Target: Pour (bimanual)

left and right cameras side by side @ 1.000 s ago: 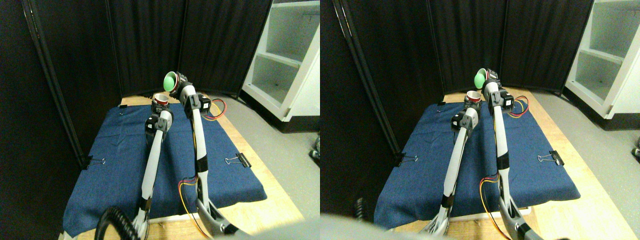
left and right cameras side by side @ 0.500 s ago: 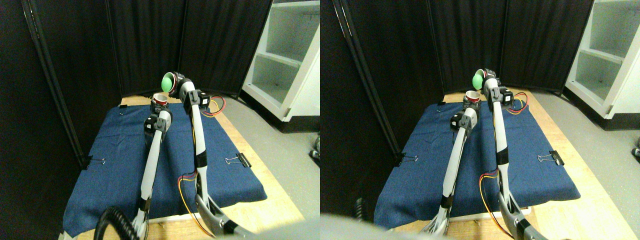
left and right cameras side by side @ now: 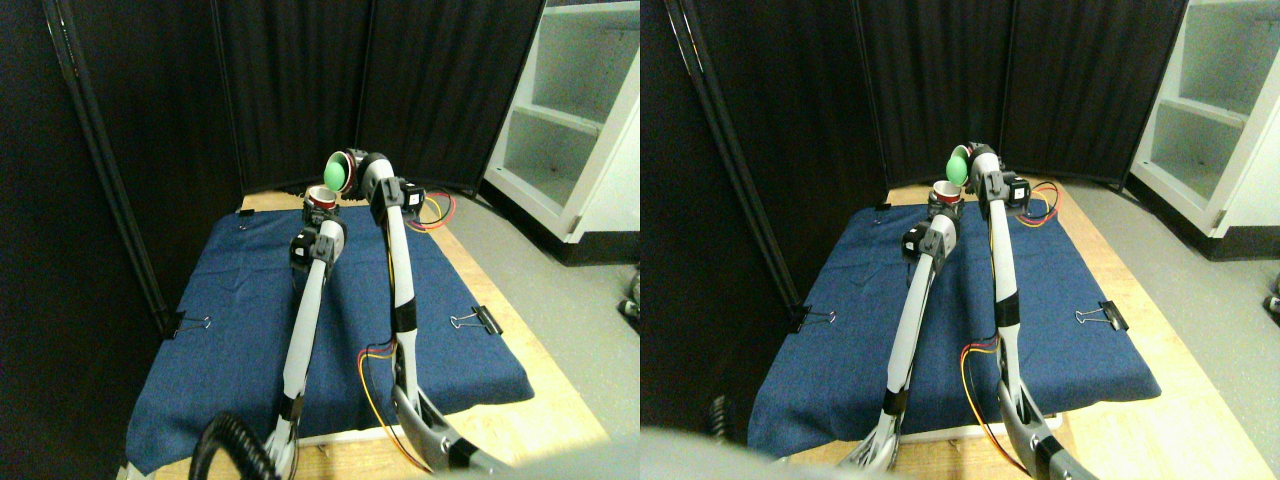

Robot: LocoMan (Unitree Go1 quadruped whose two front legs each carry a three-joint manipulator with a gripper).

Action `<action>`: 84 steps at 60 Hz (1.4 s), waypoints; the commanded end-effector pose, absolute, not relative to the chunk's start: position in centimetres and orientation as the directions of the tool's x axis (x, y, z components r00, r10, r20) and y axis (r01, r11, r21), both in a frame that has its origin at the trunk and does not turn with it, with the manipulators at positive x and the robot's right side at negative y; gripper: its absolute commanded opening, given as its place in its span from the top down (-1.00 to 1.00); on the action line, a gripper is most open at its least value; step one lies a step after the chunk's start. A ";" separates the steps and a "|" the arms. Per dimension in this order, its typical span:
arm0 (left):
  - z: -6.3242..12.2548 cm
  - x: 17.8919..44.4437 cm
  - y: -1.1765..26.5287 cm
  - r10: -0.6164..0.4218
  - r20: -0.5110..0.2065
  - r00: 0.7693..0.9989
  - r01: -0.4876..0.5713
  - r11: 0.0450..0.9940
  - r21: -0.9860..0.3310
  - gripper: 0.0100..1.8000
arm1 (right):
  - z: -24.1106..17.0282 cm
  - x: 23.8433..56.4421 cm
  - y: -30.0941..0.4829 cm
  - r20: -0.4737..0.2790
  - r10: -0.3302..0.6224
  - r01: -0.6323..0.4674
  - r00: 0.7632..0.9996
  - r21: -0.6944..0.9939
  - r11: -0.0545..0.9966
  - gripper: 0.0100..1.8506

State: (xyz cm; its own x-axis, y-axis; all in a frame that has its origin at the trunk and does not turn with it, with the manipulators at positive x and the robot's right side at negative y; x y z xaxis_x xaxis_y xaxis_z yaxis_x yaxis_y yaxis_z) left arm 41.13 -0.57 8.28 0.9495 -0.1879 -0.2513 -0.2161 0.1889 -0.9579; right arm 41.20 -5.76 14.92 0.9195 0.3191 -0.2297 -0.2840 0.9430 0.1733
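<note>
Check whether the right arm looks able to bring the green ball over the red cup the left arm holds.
Probably yes. The right gripper holds the tilted cup with the green ball just above the red cup at the left gripper, and nothing lies between them.

Green ball point(left and right cameras side by side: 336, 173) now lower in the tilted cup point(left and right cameras side by side: 342, 168), nearer the red cup's point(left and right cameras side by side: 321, 198) mouth.

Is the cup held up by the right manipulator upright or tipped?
Tipped. The upper cup lies on its side, mouth facing left and down toward the red cup, with a green ball at its rim.
</note>
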 end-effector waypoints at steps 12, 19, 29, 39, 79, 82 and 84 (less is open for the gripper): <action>8.7 41.3 -1.1 -0.205 -0.220 0.954 -0.186 0.174 -0.967 0.64 | 15.8 41.3 -5.6 -0.189 0.335 -0.322 0.923 0.097 0.942 0.65; 8.5 41.4 -1.2 -0.203 -0.220 0.954 -0.187 0.169 -0.968 0.64 | 16.0 41.2 -5.6 -0.165 0.351 -0.352 0.922 0.027 0.936 0.65; 8.1 41.4 -1.5 -0.202 -0.232 0.952 -0.202 0.159 -0.966 0.64 | 16.3 41.1 -5.5 -0.158 0.350 -0.356 0.923 -0.013 0.934 0.65; 8.0 41.1 -1.7 -0.196 -0.245 0.950 -0.217 0.154 -0.964 0.64 | 16.6 40.9 -5.3 -0.141 0.345 -0.356 0.928 -0.063 0.932 0.65; 7.9 41.1 -1.2 -0.203 -0.239 0.950 -0.208 0.164 -0.964 0.64 | 16.9 40.4 -4.6 -0.150 0.300 -0.327 0.942 -0.212 0.921 0.65; 7.8 41.2 -1.1 -0.204 -0.234 0.951 -0.202 0.166 -0.965 0.64 | 16.8 40.7 -5.0 -0.154 0.307 -0.332 0.939 -0.187 0.924 0.65; 7.8 41.2 -1.1 -0.203 -0.234 0.951 -0.202 0.168 -0.965 0.64 | 16.8 40.7 -5.0 -0.156 0.303 -0.329 0.940 -0.183 0.926 0.65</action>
